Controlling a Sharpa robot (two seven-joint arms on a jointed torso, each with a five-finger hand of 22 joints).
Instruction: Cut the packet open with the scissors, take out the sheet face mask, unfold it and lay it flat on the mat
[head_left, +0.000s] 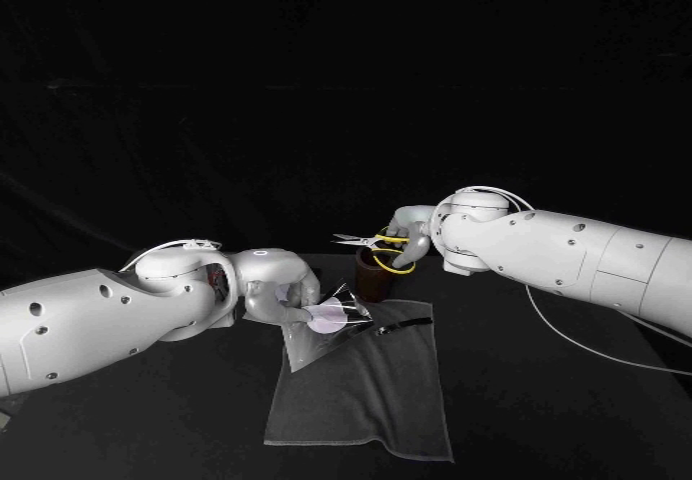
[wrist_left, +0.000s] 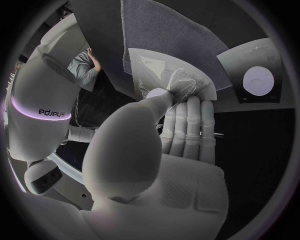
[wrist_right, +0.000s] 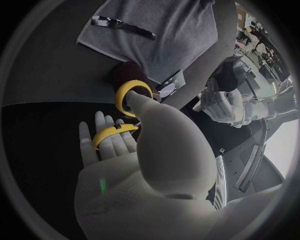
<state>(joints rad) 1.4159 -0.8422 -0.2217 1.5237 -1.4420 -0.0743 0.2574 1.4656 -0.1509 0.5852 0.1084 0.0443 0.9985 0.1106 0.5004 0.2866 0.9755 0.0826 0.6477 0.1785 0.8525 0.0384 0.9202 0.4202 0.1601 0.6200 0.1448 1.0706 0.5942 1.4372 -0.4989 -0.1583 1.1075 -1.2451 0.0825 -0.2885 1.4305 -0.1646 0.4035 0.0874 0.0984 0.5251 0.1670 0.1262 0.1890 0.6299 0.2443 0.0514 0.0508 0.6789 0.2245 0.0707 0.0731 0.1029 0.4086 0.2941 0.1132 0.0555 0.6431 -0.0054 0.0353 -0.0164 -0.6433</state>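
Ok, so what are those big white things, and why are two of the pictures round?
The big white things are a robot's two arms, each ending in a white hand. The square picture is taken from the robot's head, looking down at a black table. The round ones come from little cameras at its wrists, just behind each hand, so the hand looks huge. On the table lies a grey mat with a small dark thing on it, and a dark cup stands just behind it. The left hand holds the face mask packet at the mat's edge. The right hand holds scissors with yellow handles above the cup.
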